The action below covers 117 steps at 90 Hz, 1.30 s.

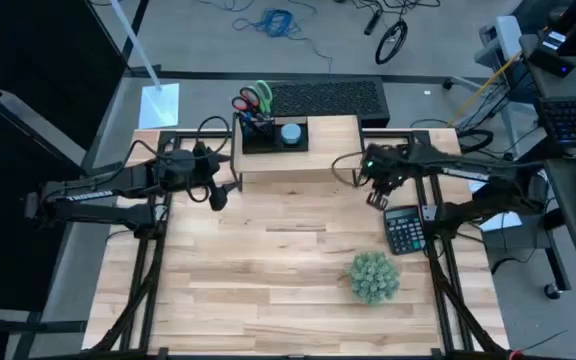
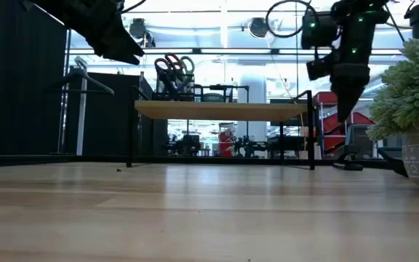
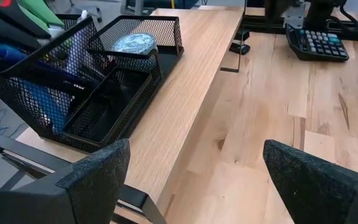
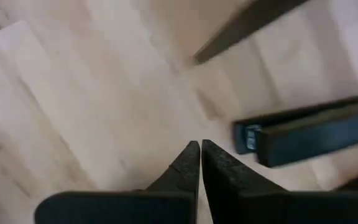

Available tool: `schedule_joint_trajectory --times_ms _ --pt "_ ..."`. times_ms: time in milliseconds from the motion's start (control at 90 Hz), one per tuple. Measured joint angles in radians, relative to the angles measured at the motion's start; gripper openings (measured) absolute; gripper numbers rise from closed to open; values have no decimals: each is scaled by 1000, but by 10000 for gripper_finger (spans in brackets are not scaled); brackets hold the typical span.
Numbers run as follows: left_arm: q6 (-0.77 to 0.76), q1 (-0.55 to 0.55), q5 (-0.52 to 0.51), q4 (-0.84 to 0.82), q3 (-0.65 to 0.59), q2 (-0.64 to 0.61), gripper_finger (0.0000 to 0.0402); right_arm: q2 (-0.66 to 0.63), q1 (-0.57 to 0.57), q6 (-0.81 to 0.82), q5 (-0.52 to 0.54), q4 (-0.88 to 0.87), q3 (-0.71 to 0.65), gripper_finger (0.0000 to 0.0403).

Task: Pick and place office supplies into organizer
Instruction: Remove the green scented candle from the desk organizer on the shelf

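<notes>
High view: black mesh rectangular organizer (image 1: 273,135) on the light wooden riser shelf (image 1: 320,160); red-handled and green-handled scissors (image 1: 254,99) upright in its pen cup. Left gripper (image 1: 216,196) just beside the shelf's left end, nearer the organizer; right gripper (image 1: 376,197) by the black calculator (image 1: 404,229).

Low view: scissors (image 2: 174,67) stand above the shelf.

Left wrist view: fingers (image 3: 92,180) spread wide, empty; organizer (image 3: 86,81) ahead, long axis running away, blue pens (image 3: 5,53) inside.

Right wrist view: fingertips (image 4: 191,163) pressed together, empty.
</notes>
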Motion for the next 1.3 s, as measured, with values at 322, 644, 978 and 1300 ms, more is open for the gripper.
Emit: schedule_joint_trajectory --times_ms 322,644,978,1300 --pt "19 0 0 2 0 0 356 -5 -107 -194 18 230 -127 0" --pt "19 0 -1 1 0 0 356 29 -208 -328 5 349 -155 0" --pt "24 0 -1 0 0 0 356 -4 -220 -335 -12 329 -160 0" --pt "27 0 -1 1 0 0 356 -134 -222 -299 -4 337 -162 0"
